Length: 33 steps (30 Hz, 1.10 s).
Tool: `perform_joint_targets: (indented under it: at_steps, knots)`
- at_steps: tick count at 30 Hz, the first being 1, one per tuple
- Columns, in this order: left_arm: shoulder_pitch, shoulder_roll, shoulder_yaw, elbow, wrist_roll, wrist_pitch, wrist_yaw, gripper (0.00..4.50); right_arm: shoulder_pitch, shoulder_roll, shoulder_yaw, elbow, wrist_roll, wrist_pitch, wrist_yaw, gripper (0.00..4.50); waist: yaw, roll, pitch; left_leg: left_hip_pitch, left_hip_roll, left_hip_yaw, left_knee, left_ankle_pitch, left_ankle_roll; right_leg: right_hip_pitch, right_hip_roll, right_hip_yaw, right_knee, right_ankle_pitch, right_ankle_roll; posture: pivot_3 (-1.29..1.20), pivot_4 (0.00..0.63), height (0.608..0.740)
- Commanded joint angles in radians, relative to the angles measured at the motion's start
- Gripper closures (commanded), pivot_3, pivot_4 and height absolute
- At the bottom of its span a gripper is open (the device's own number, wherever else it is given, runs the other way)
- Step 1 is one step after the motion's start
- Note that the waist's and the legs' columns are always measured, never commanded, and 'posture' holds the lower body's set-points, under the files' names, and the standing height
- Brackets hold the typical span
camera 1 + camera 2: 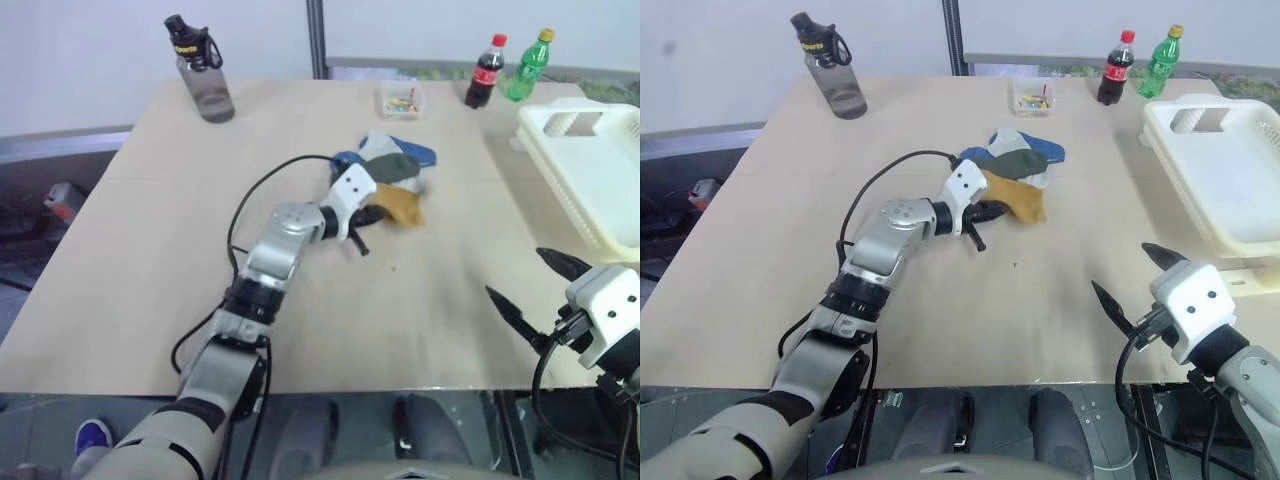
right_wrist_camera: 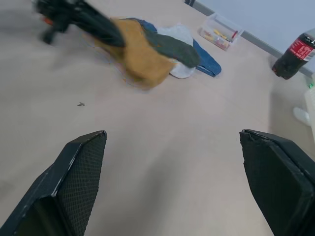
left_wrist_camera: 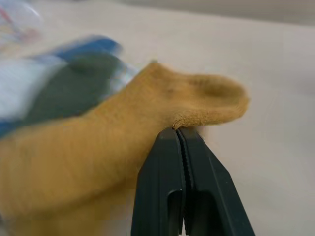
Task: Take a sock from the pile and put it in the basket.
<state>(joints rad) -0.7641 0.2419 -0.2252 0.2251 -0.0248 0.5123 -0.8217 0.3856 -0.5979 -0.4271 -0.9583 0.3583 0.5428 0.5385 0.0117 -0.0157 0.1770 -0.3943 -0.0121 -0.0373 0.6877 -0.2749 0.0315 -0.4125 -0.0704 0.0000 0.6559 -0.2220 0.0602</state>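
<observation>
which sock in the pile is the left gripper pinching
The mustard yellow sock: the left gripper is shut on its edge, while the blue, dark green and pale socks lie beyond it.

On the table (image 1: 150, 260) the pile (image 1: 392, 175) lies near the middle, the basket (image 1: 590, 170) stands at the right edge, and behind the pile a small box (image 1: 401, 99) sits between a flask (image 1: 203, 72) at the left and two bottles (image 1: 505, 70) at the right.

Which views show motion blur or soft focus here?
Left wrist view: the pile behind the mustard sock is smeared, while the shut left gripper is crisp. Right wrist view: the left gripper is streaked, the right gripper's fingers sharp. Both eye views look clear.
</observation>
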Motion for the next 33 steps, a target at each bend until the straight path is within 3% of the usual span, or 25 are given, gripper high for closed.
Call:
perform_joint_targets:
  at_steps: [1, 8, 14, 17, 20, 24, 29, 33]
  knots:
    - [0.044, 0.021, -0.066, -0.288, -0.131, 0.318, -0.092, 4.44, -0.001, 0.001, -0.001, -0.017, -0.001, -0.015, -0.008, 0.00, 0.002, 0.000, 0.000, 0.000, 0.000, 0.000, 0.000, 0.000, 0.000, 0.000, 0.000, 0.000, 0.000, 0.000, 0.000, 0.00, 0.150, 0.740]
    - [0.009, -0.034, -0.106, -0.368, -0.272, 0.581, -0.093, 4.44, 0.038, 0.015, -0.011, -0.040, -0.005, -0.016, -0.014, 0.00, 0.001, 0.000, 0.000, 0.001, 0.000, 0.000, 0.000, 0.000, 0.000, 0.000, 0.000, 0.000, 0.001, 0.000, 0.000, 0.00, 0.150, 0.740]
    - [-0.071, -0.124, -0.221, -0.212, -0.257, 0.526, -0.089, 4.44, 0.092, 0.022, -0.032, -0.051, 0.027, 0.030, -0.016, 0.00, 0.002, 0.000, 0.000, 0.001, 0.000, 0.001, 0.000, 0.000, 0.000, 0.001, 0.000, 0.001, 0.000, 0.000, 0.000, 0.00, 0.150, 0.740]
    - [-0.080, -0.113, -0.277, -0.198, -0.273, 0.502, -0.145, 4.44, 0.104, 0.027, -0.039, -0.055, 0.063, 0.088, -0.029, 0.00, -0.002, 0.000, 0.000, 0.001, 0.000, 0.001, 0.000, 0.000, 0.000, 0.001, 0.000, 0.001, 0.000, 0.000, 0.000, 0.00, 0.150, 0.740]
    - [-0.080, -0.060, -0.262, -0.228, -0.306, 0.517, -0.189, 3.64, 0.109, 0.028, -0.053, -0.060, 0.112, 0.152, -0.042, 0.00, -0.009, 0.001, 0.000, 0.001, 0.000, 0.002, 0.000, 0.000, 0.000, 0.000, 0.000, 0.002, 0.000, 0.000, 0.000, 0.00, 0.150, 0.740]
    - [-0.074, 0.026, -0.162, -0.294, -0.391, 0.507, -0.248, 1.83, 0.071, 0.007, -0.028, -0.025, 0.126, 0.195, -0.056, 0.00, -0.016, 0.001, 0.000, 0.001, 0.003, 0.002, 0.000, 0.000, 0.000, 0.000, 0.001, 0.002, 0.000, -0.001, -0.001, 0.00, 0.150, 0.740]
    - [0.001, 0.116, -0.041, -0.330, -0.390, 0.325, -0.240, 1.83, -0.067, -0.031, 0.097, 0.115, 0.077, 0.248, -0.090, 0.00, -0.020, 0.001, -0.001, 0.002, 0.004, 0.003, -0.001, 0.000, 0.000, 0.000, 0.001, 0.004, -0.001, -0.001, -0.001, 0.00, 0.150, 0.740]
    - [0.079, 0.136, -0.044, -0.252, -0.288, 0.159, -0.163, 1.83, -0.175, -0.027, 0.171, 0.220, 0.060, 0.268, -0.108, 0.00, -0.018, 0.001, -0.001, 0.001, 0.003, 0.003, -0.001, 0.000, 0.000, 0.000, 0.001, 0.003, -0.003, 0.000, -0.001, 0.00, 0.150, 0.740]
